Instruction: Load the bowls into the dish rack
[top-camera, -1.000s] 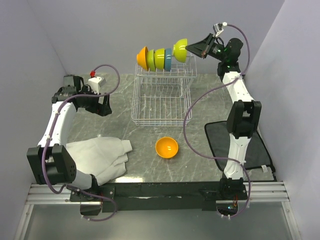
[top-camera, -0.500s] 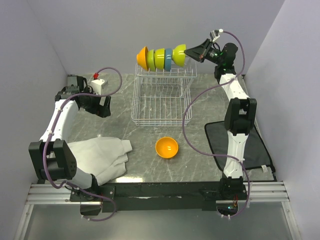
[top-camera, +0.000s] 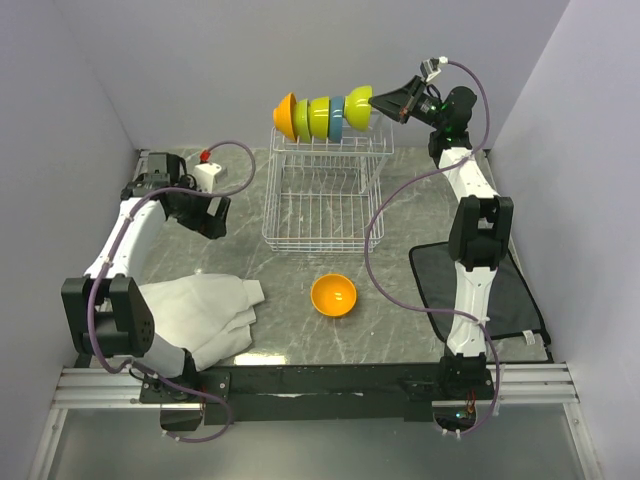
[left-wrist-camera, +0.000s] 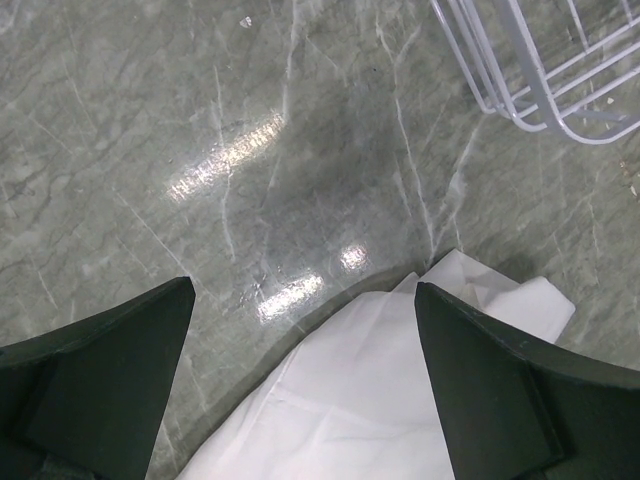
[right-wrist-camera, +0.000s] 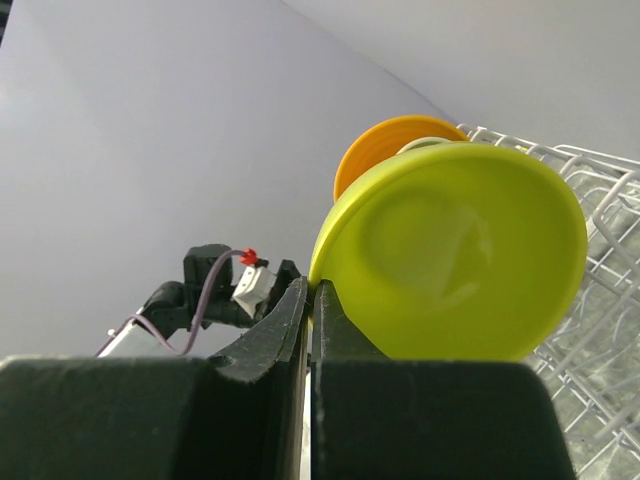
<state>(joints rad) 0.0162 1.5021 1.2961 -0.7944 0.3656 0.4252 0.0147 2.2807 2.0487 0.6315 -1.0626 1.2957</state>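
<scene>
- The right jaws are pinched nearly together on the rim of the end lime-green bowl (right-wrist-camera: 450, 250), which stands on edge at the right end of the dish rack's (top-camera: 320, 210) raised tier.
- That bowl closes a row of bowls (top-camera: 320, 117) standing on edge across the tier: orange at the left end, then lime-green ones and a blue one.
- The left jaws stand wide with nothing between them, hanging over the bench (left-wrist-camera: 250, 150) to the left of the dish rack.
- Below them lies the edge of a white cloth (left-wrist-camera: 380, 390), and a corner of the rack shows just beyond it.
- A lone orange bowl (top-camera: 334, 295) sits upright on the bench just in front of the rack.
- A black mat (top-camera: 475, 285) lies to the right of the rack, at the bench's edge.
</scene>
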